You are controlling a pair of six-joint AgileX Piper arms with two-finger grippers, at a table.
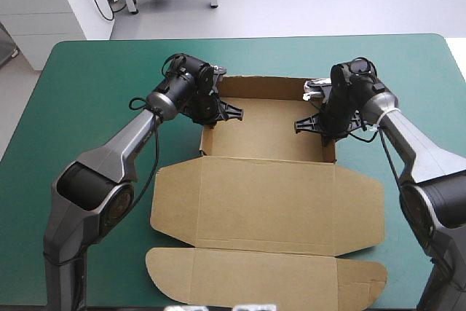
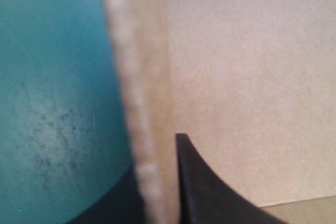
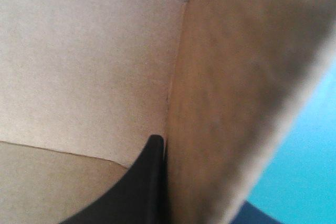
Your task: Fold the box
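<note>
Brown box [image 1: 269, 180], walls raised, open tray, lid flat toward near edge

On the box [image 2: 252, 77], the left wall's edge is a blur and covers most of the outer finger of the left gripper [image 2: 155, 156]. The right wall hides nearly all the outer finger of the right gripper [image 3: 205, 174].

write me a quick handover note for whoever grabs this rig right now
Left pincer: shut on the left side wall of the box.
Right pincer: shut on the right side wall.
Box: on the far half of the teal-green cover.
Done: open tray, with far and side walls raised.
Left: the lid lies flat toward the near edge. The side walls probably need tucking before release.
</note>
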